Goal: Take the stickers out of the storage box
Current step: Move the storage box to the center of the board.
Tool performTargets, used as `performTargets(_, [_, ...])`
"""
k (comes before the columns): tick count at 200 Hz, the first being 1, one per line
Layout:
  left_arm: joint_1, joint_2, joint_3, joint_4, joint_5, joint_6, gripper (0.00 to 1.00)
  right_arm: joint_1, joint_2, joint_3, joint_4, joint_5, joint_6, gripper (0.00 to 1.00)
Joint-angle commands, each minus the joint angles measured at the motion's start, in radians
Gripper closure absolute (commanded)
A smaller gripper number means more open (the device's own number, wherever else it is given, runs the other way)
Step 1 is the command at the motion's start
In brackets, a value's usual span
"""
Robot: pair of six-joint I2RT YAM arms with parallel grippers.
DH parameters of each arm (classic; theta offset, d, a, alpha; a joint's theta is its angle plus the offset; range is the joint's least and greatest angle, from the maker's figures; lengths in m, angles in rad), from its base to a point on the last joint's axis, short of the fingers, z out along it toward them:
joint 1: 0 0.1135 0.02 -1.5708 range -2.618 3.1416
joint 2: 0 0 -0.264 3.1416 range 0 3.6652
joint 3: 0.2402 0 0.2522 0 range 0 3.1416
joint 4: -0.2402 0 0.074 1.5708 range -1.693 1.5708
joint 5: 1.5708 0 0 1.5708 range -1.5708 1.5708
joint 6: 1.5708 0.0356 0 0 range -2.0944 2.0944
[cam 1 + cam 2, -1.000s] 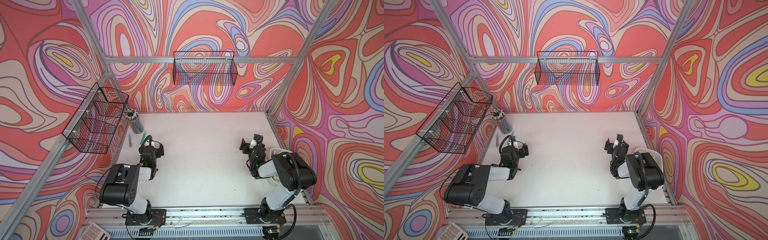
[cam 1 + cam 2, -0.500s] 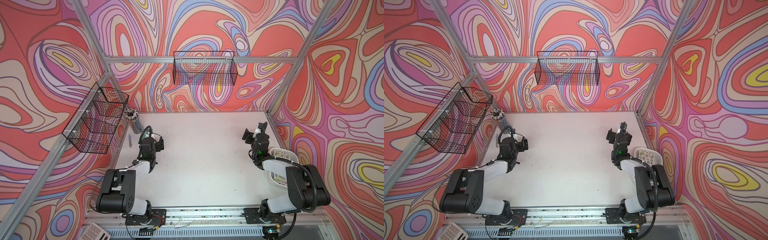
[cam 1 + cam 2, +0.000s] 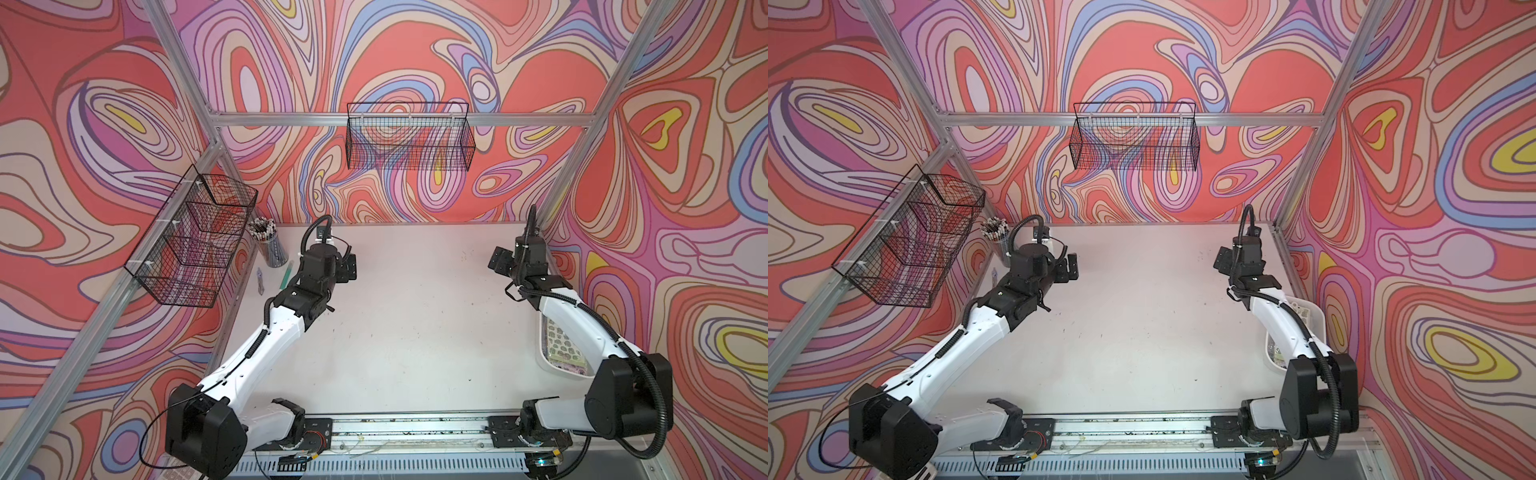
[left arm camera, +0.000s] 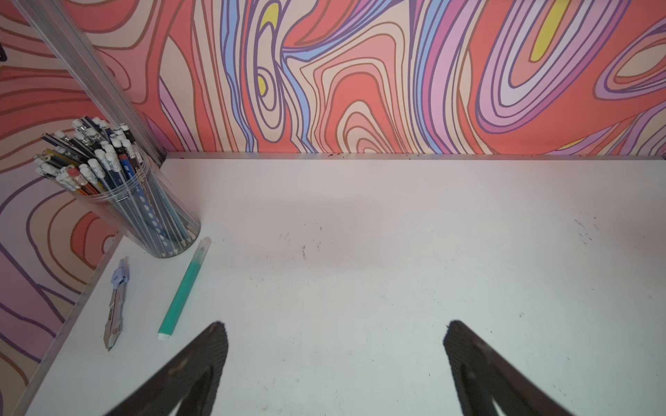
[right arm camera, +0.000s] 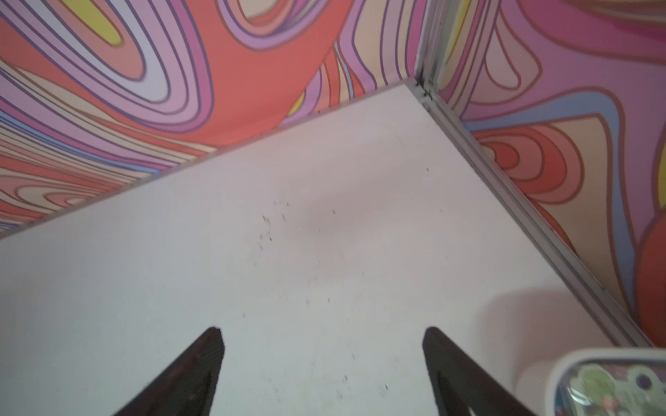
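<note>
Table: right arm half-hides storage box.

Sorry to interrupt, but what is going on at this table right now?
The left gripper and right gripper hover open and empty over the white table. The stickers lie in the storage box at the table's right edge, partly beneath the right arm. Neither gripper touches them.

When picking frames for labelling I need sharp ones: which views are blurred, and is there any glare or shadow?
Right wrist view: soft all over, wall pattern smeared; the storage box corner is blurred, with glare on the stickers and a faint shadow beside it. Left wrist view: sharp on the pencil cup and green pen. Both top views: evenly lit, crisp.
</note>
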Motion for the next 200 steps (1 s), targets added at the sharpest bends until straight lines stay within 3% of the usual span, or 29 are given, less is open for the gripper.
performTargets(1, [0.0, -0.06, 0.025, -0.294, 0.092, -0.1, 0.03, -0.059, -0.05, -0.015, -0.227, -0.01, 0.047, 0.11])
performTargets(39, [-0.002, -0.186, -0.03, -0.358, 0.197, -0.142, 0.0, -0.149, -0.064, -0.021, -0.332, -0.015, 0.062, 0.12])
performTargets(67, [-0.002, -0.296, -0.072, -0.403, 0.262, -0.135, 0.0, -0.19, -0.059, -0.018, -0.398, 0.053, 0.052, 0.11])
performTargets(113, [-0.006, -0.428, -0.183, -0.372, 0.261, -0.119, 0.0, -0.21, -0.017, -0.03, -0.463, 0.076, 0.014, 0.1])
performTargets(200, [-0.09, -0.47, -0.196, -0.389, 0.183, -0.074, 0.0, -0.217, 0.081, -0.075, -0.445, -0.012, 0.063, 0.27])
